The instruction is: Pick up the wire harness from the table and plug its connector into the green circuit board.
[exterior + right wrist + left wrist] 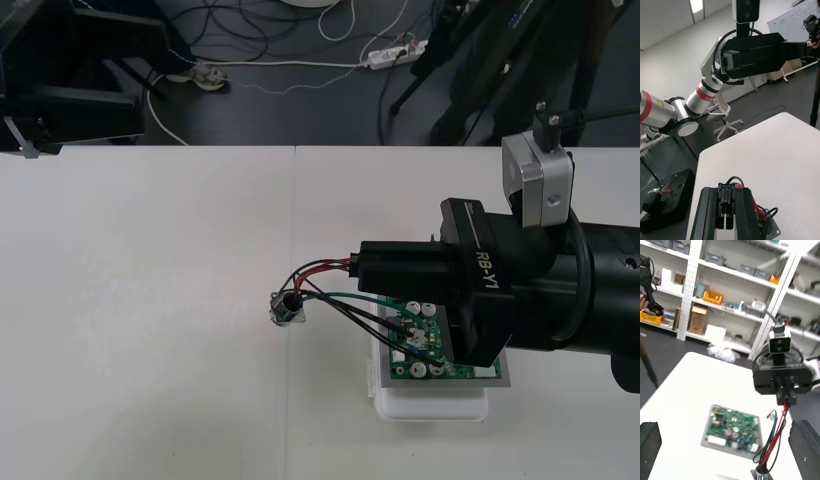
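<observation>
**Hovering above the board, plug not yet home**

Pickup looks done. The right hand [358, 268] reaches in over the tabletop [150, 300] with its fingers [711, 217] pinched narrow on the plug end of the harness [330, 285]. The small black plug [729, 191] sits between them. Red and black wires [775, 431] droop from that grip in a loose loop down to the round metal socket [287, 307], which hangs or rests just beside the board's left edge. Whether it touches the tabletop cannot be told.

What's left is the real business. The green circuit board [425, 345] lies partly under the right hand, and from the left wrist camera the plug is held clearly above it, not seated. So the judgement is: lift finished, lining up and pushing in not yet done. The trailing wires cross the board's near corner and could snag on parts there as the plug goes down.

As for holders, the white base [430, 408] is the only one, and it carries the board alone.

Across the tabletop the left hand [795, 50] hangs raised and well apart from the board. Its fingers [648, 444] are spread wide, gripping nothing.
</observation>
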`<state>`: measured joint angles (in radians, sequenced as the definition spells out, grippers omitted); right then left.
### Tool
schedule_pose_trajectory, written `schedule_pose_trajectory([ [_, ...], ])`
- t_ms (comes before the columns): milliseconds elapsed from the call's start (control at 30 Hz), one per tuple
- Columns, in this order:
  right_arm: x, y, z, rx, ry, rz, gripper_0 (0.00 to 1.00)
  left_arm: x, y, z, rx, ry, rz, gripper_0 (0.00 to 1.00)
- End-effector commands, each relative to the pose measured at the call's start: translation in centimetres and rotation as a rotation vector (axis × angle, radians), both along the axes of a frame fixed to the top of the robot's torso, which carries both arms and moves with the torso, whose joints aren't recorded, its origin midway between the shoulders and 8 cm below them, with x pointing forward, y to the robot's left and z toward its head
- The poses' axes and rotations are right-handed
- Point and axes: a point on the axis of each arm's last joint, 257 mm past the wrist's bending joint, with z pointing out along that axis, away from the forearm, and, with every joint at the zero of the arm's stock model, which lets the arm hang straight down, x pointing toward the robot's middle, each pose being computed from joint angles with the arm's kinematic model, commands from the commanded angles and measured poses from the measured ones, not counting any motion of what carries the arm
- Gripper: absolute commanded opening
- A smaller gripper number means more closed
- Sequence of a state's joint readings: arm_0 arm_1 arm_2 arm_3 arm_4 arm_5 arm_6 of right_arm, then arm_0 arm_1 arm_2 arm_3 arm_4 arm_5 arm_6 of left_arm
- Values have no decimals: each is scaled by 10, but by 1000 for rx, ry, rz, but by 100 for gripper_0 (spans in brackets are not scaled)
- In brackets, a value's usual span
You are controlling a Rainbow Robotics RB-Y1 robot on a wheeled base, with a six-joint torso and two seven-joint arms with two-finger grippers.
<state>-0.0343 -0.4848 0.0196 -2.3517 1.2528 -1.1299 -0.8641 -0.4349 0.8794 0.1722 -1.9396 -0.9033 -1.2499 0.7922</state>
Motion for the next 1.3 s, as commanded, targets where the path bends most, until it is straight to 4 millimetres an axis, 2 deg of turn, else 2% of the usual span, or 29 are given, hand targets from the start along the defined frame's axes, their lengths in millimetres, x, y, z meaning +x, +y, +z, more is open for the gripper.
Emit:
schedule_pose_trajectory([
  [33, -4, 9, 8, 37, -100, 68, 0, 3, -3, -10, -117, 135, 0, 100],
  [333, 7, 8, 7, 46, -99, 56, 0, -11, -27, -51, -242, 271, -68, 100],
  [500, 6, 11, 5, 42, -96, 61, 0, -10, -39, -67, -245, 210, -60, 100],
  [667, 5, 15, 4, 49, -86, 73, 0, -8, -49, -71, -261, 181, -56, 100],
  [833, 5, 18, 3, 52, -80, 78, 0, -17, -66, -76, -267, 187, -100, 100],
  [1000, 6, 18, 0, 47, -75, 75, 0, -20, -73, -75, -250, 100, -116, 100],
  [1300, 6, 19, -2, 47, -69, 77, 0, -47, -91, -85, -209, 87, -232, 100],
])
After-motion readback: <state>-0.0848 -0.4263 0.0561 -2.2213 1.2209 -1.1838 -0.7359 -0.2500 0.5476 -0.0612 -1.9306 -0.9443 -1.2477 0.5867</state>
